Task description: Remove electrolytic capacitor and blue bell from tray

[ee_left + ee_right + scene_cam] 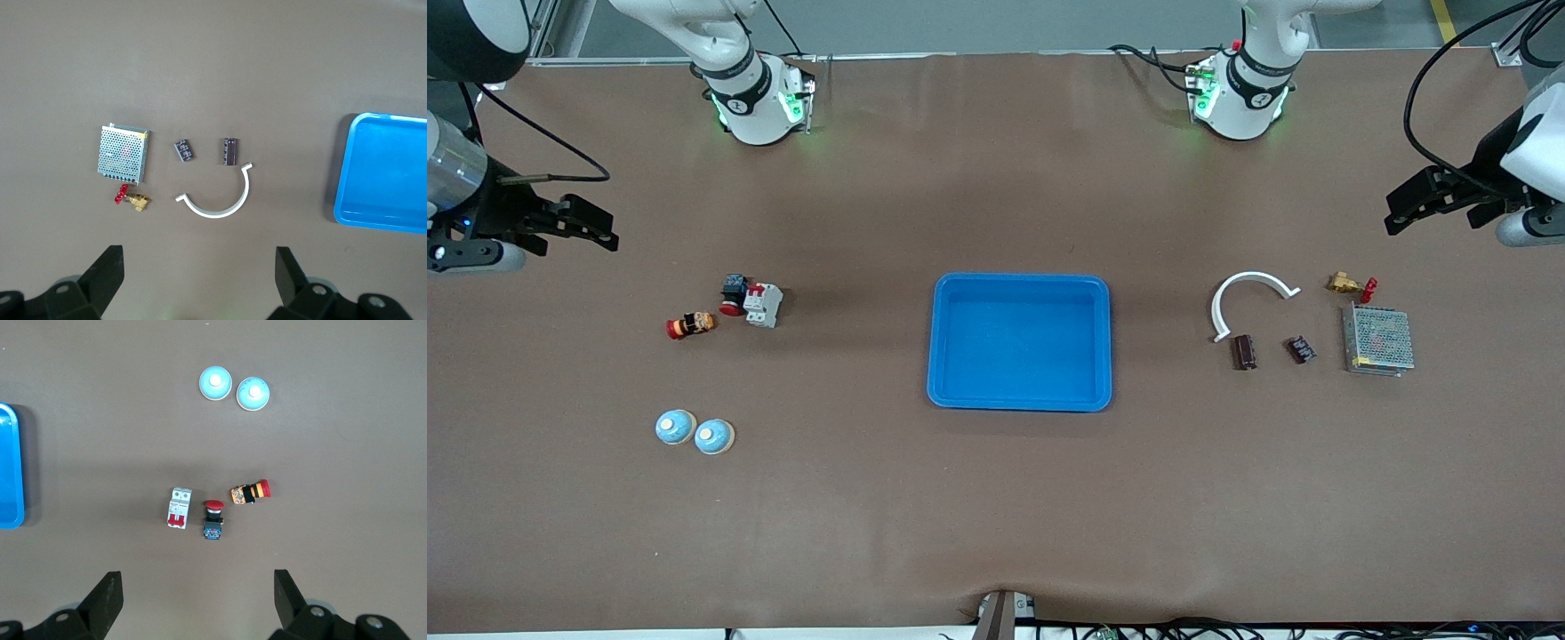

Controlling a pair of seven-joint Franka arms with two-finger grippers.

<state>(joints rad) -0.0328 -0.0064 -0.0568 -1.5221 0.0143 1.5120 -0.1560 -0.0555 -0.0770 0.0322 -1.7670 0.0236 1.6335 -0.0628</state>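
The capacitor (1243, 351), a dark brown cylinder, lies on the table toward the left arm's end, next to a white arc; it also shows in the left wrist view (230, 151). Two blue bells (675, 427) (713, 436) sit side by side toward the right arm's end, and in the right wrist view (215, 383) (253, 393). My left gripper (1400, 212) (200, 267) is open and empty, held high over the left arm's end of the table. My right gripper (609, 229) (198, 587) is open and empty, high over the right arm's end.
An empty blue tray (1021, 279) sits mid-table. Near the capacitor lie a white arc (1249, 298), a small black component (1301, 349), a brass valve (1347, 284) and a mesh power supply (1378, 340). Farther from the camera than the bells lie a circuit breaker (763, 305) and two red-capped buttons (734, 293) (691, 325).
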